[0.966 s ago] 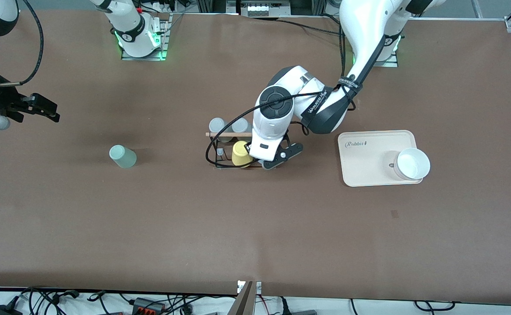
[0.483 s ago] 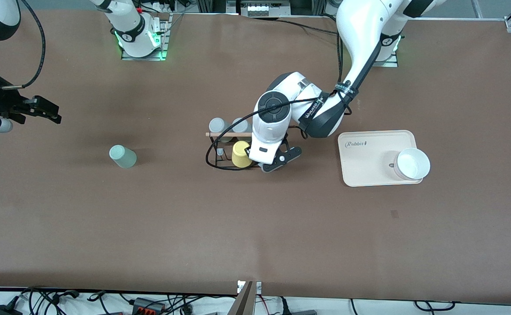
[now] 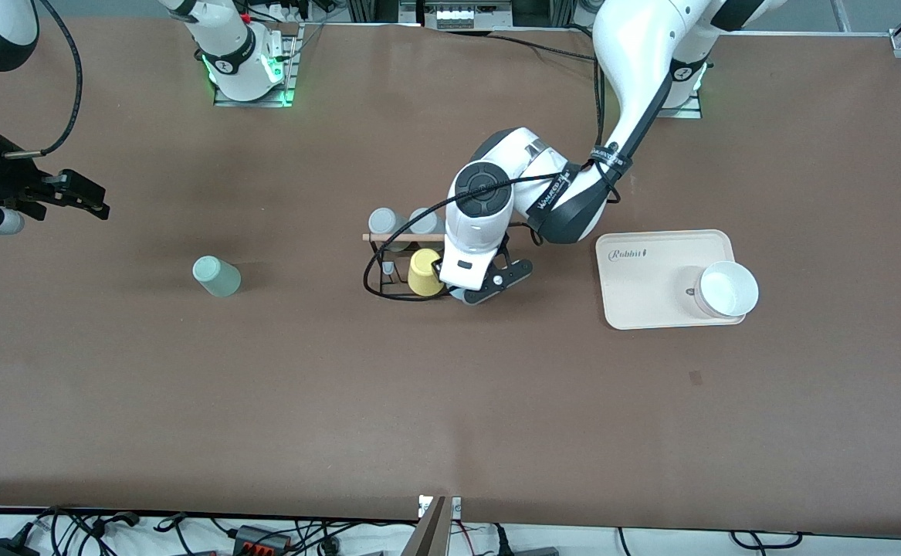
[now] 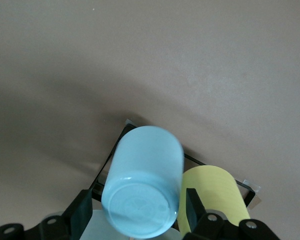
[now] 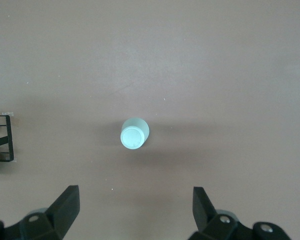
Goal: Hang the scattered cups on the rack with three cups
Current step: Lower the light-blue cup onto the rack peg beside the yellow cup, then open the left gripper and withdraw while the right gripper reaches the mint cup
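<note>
Hanging bottom-up on the black wire rack with its pale wooden dowel, the smooth light blue tapered plastic cup sits between the left gripper's fingers, which flank it with slim gaps showing, beside a matte yellow cup. Two grey cups hang on the rack's base-facing side. The right gripper hovers, jaws wide apart, over the inverted mint green plastic cup toward the right arm's end of the brown table.

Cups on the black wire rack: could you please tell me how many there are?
4: two grey plastic cups farther from the front camera, a yellow plastic cup nearer, a light blue plastic cup beside it. Others may be hidden.
</note>
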Controlling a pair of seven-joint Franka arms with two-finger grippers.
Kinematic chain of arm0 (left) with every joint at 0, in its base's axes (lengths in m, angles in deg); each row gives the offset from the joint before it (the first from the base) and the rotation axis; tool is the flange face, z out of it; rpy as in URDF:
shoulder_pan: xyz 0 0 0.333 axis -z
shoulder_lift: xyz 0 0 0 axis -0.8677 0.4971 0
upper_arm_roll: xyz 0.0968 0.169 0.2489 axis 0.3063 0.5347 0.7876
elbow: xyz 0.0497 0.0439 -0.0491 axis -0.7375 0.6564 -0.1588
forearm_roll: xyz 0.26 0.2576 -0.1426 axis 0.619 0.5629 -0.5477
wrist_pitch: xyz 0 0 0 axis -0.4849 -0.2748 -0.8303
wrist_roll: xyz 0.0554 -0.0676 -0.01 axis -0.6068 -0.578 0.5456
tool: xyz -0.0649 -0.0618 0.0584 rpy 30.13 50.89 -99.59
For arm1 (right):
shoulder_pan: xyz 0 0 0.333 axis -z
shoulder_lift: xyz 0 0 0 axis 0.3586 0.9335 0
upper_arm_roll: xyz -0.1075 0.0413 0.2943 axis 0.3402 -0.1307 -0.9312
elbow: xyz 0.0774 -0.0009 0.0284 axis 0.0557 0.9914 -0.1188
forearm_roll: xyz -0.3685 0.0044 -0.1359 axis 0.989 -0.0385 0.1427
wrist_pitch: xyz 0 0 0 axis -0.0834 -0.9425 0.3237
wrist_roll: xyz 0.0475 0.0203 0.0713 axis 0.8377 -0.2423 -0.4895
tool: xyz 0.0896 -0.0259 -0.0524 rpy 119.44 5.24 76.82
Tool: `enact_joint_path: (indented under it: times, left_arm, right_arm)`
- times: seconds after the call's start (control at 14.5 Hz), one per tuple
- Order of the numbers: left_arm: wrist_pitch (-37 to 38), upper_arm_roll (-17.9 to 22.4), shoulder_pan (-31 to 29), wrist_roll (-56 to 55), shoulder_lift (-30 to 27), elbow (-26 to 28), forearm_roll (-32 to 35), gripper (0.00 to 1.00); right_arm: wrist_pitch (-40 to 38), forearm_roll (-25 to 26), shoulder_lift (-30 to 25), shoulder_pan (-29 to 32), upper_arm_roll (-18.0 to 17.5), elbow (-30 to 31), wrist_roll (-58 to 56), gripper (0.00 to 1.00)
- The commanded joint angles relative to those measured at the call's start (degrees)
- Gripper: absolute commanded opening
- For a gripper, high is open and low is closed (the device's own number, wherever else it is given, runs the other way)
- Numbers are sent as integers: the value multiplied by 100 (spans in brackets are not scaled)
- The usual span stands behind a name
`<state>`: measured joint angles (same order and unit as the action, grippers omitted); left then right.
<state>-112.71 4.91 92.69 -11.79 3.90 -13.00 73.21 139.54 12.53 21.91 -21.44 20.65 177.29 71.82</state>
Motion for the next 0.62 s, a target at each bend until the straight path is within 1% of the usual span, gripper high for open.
enact_joint_path:
  times: [0.0,0.28,0.55]
  left_arm:
    - [1,36,-129,-62,-195,58,107,90]
    - [299,53,-612,34,-537,66,142,92]
    - [939,44,-1244,569,-1029,66,203,93]
  right_arm:
    - [49,45,-115,-11,-14,147,-41,100]
    - [181,72,-151,-11,-14,253,-67,100]
    - [190,63,25,7,-14,157,-58,100]
